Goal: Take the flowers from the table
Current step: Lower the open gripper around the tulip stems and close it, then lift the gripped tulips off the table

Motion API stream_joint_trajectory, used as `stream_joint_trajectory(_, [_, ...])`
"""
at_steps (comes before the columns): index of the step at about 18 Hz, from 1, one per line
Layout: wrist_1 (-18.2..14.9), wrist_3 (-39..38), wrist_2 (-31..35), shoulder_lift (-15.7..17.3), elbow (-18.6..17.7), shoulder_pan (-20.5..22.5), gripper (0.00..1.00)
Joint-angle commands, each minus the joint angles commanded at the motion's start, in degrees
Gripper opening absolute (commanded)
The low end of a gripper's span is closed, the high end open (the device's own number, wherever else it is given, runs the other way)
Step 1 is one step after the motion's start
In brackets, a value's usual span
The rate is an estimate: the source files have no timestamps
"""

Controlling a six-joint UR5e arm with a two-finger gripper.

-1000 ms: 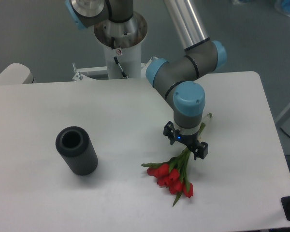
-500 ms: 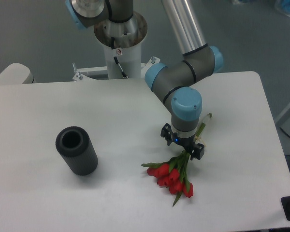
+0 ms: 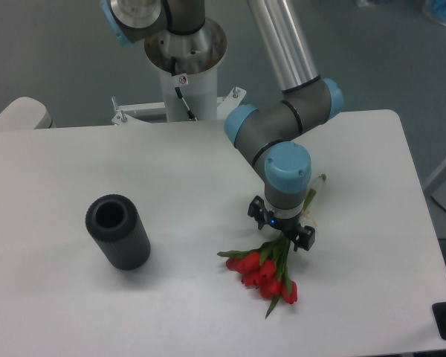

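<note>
A: Status on the jaws?

B: You've got them low over the stems of the flowers, near the surface. Two black tips show, one each side of the stems, w/ a gap between. So they straddle the bunch. They haven't nipped it yet; the jaws are still open.

A: Where's the bunch?

B: Lying flat on the surface, right-front area. Red heads point toward the front edge, stems run back up under the wrist, and the far stem end pokes out behind it. Nothing lifted.

A: What changed in the last sec?

B: Small stuff. Your wrist shifted a touch left, then settled. The tips sat a bit further right along the stems 1 s ago; now they're more squarely over them. Flowers haven't budged: same spot, same lie in all three shots. Cylinder also unmoved, well apart to the left.

A: Meaning?

B: My read: you're at final alignment, pre-grasp. Since the bunch didn't shift, no pull on it yet. Task is maybe halfway; approach done, grip and lift both left.

A: Risks?

B: Stems are thin and round, could roll or splay if you pinch off-centre. Close gently, check the grip, then go straight up.
</note>
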Motion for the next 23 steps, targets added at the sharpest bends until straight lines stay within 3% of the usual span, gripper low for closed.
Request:
stream_joint_trajectory(4, [1.0,-0.8,0.1,-0.7,0.3,-0.6,0.99])
stream_joint_trajectory(7, [1.5,-0.5,0.1,-0.7,0.3,-0.7,0.6])
stream_joint_trajectory(11, [1.6,-0.5,0.1,-0.8,0.5,-0.7,0.34])
stream_joint_trajectory(18, [1.6,-0.1,-0.1,-0.6,1.1,-0.7,0.17])
stream_joint_trajectory(23, [1.5,0.1,-0.8,0.5,2.4,-0.7,0.16])
